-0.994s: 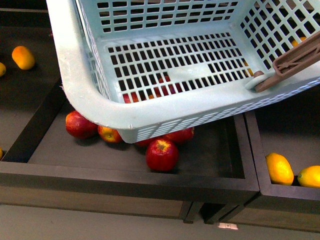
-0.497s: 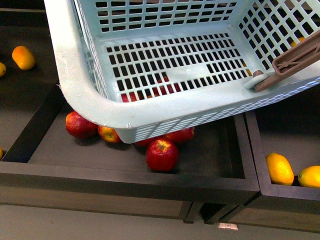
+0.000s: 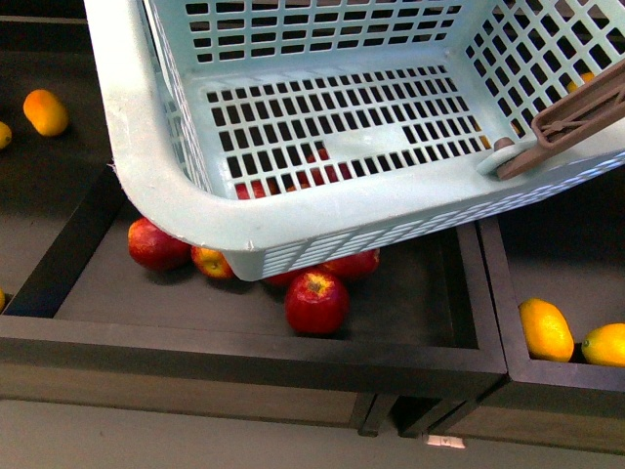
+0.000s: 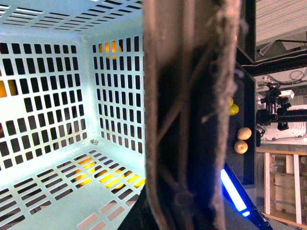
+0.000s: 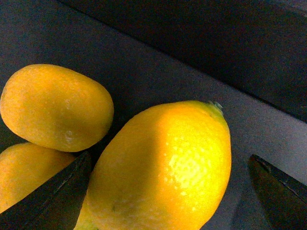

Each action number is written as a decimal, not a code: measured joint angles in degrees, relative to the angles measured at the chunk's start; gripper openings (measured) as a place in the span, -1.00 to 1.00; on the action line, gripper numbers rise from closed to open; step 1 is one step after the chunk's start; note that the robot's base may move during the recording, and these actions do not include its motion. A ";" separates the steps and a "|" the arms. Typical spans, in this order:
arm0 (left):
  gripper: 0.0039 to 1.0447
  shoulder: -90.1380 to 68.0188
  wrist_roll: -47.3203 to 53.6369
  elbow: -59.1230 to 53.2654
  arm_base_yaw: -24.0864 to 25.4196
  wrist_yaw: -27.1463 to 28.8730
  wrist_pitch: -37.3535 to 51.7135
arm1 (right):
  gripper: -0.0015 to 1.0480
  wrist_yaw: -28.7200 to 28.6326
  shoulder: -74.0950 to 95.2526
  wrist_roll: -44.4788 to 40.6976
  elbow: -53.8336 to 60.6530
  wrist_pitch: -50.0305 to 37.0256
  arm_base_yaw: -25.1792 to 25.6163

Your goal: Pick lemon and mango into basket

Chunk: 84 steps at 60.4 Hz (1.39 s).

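Observation:
The light teal basket [image 3: 322,127] hangs tilted over the fruit bins and fills the upper front view; it is empty. Its grey-brown handle [image 3: 571,117] shows close up in the left wrist view [image 4: 192,110], where my left gripper [image 4: 184,206] is shut on it, fingers mostly hidden. In the right wrist view a bright yellow pitted lemon [image 5: 163,167] lies between the open fingers [image 5: 53,196] of my right gripper [image 5: 168,196]. An orange-yellow mango [image 3: 46,110] lies in the far left bin. The right arm is out of the front view.
Several red apples [image 3: 315,301] lie in the dark wooden bin [image 3: 254,352] under the basket. Two yellow-orange fruits [image 3: 545,329] lie in the bin at lower right. Two more yellow fruits [image 5: 55,108] touch the lemon's side. A dark bin wall [image 5: 216,43] stands behind it.
The basket has shifted very slightly to the left. The apples and the other fruits have not moved.

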State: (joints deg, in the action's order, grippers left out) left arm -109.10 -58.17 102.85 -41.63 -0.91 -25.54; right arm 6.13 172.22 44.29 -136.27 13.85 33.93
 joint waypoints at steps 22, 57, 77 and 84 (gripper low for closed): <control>-0.91 0.00 0.00 0.00 0.00 0.00 0.00 | 0.41 0.79 0.48 0.09 -1.68 1.03 0.00; -0.91 0.00 0.00 0.00 0.00 0.02 0.00 | 0.12 -4.22 -13.75 -4.35 23.87 -12.79 0.22; -0.91 0.00 0.00 0.00 0.00 0.02 0.00 | 0.09 -13.86 -39.76 -14.19 54.12 -27.45 1.05; -0.91 0.00 0.00 0.00 0.00 0.00 0.00 | 0.09 -17.77 -50.23 -16.06 64.19 -30.40 1.18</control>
State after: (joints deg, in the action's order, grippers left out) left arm -109.10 -58.17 102.85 -41.63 -0.91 -25.54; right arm -11.64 121.99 28.23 -72.07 -16.56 35.11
